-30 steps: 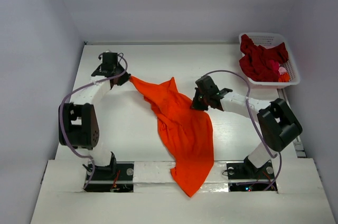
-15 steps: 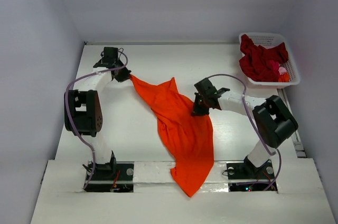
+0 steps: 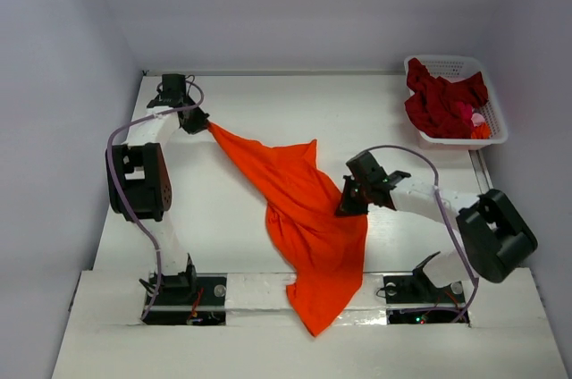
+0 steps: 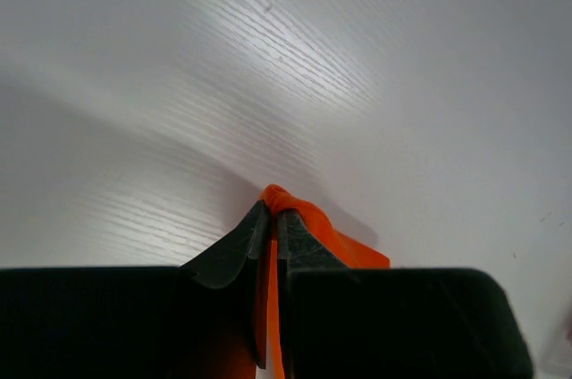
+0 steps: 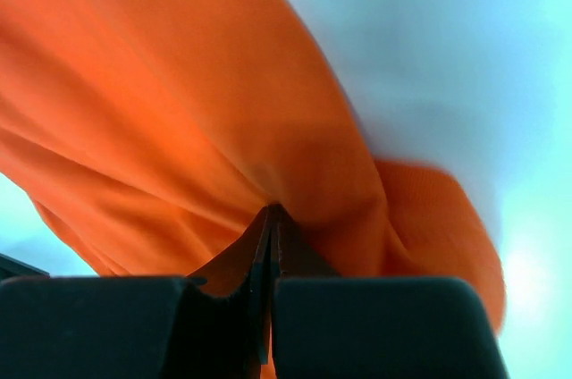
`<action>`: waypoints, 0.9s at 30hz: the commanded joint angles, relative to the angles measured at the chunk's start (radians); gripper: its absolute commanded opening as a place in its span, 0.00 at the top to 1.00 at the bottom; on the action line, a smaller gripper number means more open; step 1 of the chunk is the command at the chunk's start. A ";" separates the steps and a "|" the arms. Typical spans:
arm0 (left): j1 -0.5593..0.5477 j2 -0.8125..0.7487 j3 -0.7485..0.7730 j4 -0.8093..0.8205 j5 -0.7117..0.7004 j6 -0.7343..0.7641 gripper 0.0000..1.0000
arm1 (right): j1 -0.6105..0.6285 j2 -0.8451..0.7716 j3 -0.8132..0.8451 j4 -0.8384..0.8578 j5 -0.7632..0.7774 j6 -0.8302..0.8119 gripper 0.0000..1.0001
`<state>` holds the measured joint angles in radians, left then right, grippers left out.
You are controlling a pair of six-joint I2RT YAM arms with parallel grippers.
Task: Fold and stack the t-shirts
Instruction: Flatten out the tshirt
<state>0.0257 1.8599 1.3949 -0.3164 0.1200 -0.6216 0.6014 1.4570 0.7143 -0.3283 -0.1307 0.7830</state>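
A bright orange t-shirt stretches across the white table, its lower end draped over the near edge. My left gripper is shut on the shirt's far left corner; in the left wrist view a fold of the orange t-shirt pokes out past the left gripper. My right gripper is shut on the shirt's right edge. The right wrist view is filled by the orange t-shirt bunched around the right gripper. Dark red t-shirts lie heaped in the basket.
A white lattice basket stands at the far right corner of the table and also holds a small pink and orange piece. Grey walls close in the table on three sides.
The left gripper has pulled its corner farther back and left. The right gripper has moved toward the near edge and right. The cloth between them is stretched wider and flatter.
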 commanded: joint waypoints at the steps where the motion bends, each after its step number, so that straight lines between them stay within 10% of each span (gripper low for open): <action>1: 0.035 0.008 0.059 -0.019 -0.019 0.029 1.00 | 0.004 -0.093 -0.039 -0.078 0.014 -0.007 1.00; 9: 0.048 0.010 0.046 -0.007 0.006 0.014 1.00 | 0.049 -0.130 0.170 -0.239 0.011 -0.102 1.00; 16: 0.048 -0.007 0.015 -0.001 0.013 0.019 1.00 | -0.009 0.141 0.618 -0.331 0.071 -0.180 0.30; 27: 0.048 -0.004 0.012 0.005 0.026 0.019 1.00 | -0.163 0.575 1.053 -0.370 0.039 -0.235 0.54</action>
<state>0.0731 1.8874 1.4086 -0.3313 0.1390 -0.6106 0.4328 2.0117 1.7065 -0.6548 -0.0883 0.5781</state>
